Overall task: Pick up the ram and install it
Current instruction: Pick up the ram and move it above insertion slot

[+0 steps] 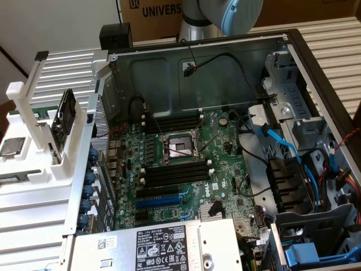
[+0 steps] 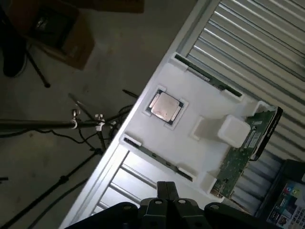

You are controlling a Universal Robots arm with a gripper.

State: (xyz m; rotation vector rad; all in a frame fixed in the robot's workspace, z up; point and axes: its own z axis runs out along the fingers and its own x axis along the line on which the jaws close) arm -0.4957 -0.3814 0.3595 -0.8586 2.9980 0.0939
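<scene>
since the fingers [image 2: 162, 190] of my gripper [image 2: 167, 188] are pressed right together with nothing between them, i'm not holding anything, just hanging above the white holder [image 2: 205, 107] and well clear of it. the ram [image 2: 157, 160] is a thin green stick standing on its long edge in a slot along one side of that holder. another stick [image 2: 206, 76] like it stands in a slot on the opposite side, and honestly i can't tell them apart from up here. a square cpu chip [image 2: 165, 106] lies flat in a recess between the two. at one end of the holder a drive [image 2: 240, 160] with its green board showing stands up on edge. the holder sits outside the pc case [image 1: 163, 70], on the exterior view's left, and my arm [image 1: 225, 14] is up behind the case. inside, the motherboard [image 1: 225, 141] lies flat with black memory slots [image 1: 172, 172] on both sides of the cpu socket [image 1: 179, 148], the ram not in any of them yet, and the blue expansion slot [image 1: 161, 201] is just beside the nearer slots.
</scene>
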